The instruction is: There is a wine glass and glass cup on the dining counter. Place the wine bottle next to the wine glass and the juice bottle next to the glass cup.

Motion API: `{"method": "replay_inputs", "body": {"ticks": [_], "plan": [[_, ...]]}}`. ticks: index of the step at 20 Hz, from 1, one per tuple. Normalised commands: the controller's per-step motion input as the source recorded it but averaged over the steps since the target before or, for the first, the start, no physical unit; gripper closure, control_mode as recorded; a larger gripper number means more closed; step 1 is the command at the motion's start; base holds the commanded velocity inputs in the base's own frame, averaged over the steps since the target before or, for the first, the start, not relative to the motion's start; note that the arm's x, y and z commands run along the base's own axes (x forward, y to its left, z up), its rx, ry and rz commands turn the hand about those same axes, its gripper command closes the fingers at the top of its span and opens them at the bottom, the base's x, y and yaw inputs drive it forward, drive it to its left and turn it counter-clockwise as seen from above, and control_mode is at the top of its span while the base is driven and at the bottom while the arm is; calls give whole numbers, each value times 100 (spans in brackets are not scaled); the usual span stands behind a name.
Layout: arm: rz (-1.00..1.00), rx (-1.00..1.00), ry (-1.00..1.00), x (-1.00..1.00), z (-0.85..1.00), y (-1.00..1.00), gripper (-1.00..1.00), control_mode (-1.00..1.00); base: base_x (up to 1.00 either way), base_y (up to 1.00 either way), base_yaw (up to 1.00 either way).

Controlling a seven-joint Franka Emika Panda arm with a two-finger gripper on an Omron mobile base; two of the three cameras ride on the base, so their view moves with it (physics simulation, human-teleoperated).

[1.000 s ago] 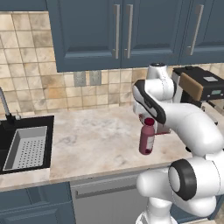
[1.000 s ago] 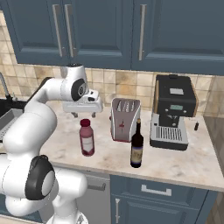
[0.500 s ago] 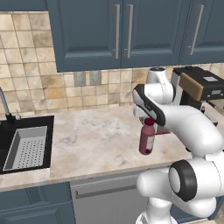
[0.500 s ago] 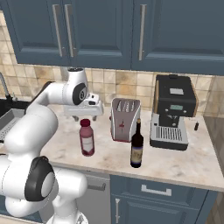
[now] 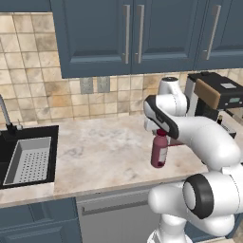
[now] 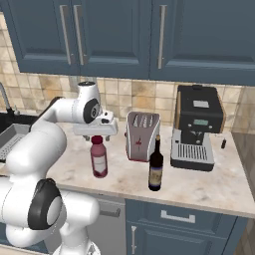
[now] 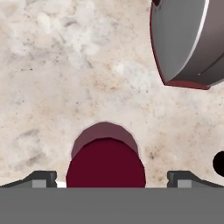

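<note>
At centre, right base view:
Gripper (image 6: 97, 135): hovering wide open, holding nothing, above the juice bottle (image 6: 99, 157).
Bottle position: standing upright, frame centre-left, beside the toaster (image 6: 142, 135).
Advice: keep descending centred; close below the cap (image 7: 106, 162).
Wine bottle (image 6: 156, 167): waiting lower centre.
</note>
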Motion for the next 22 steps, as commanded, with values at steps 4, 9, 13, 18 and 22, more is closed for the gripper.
{"method": "replay_inputs", "body": {"ticks": [4,9,13,18,22], "plan": [[0,0,0,0,-11,0,-100,-100,0,0,0],[0,0,0,0,-11,0,-100,-100,0,0,0],[0,0,0,0,-10,0,-100,-100,0,0,0],[0,0,0,0,-11,0,-100,-100,0,0,0],[0,0,0,0,-13,0,-100,-100,0,0,0]]}}
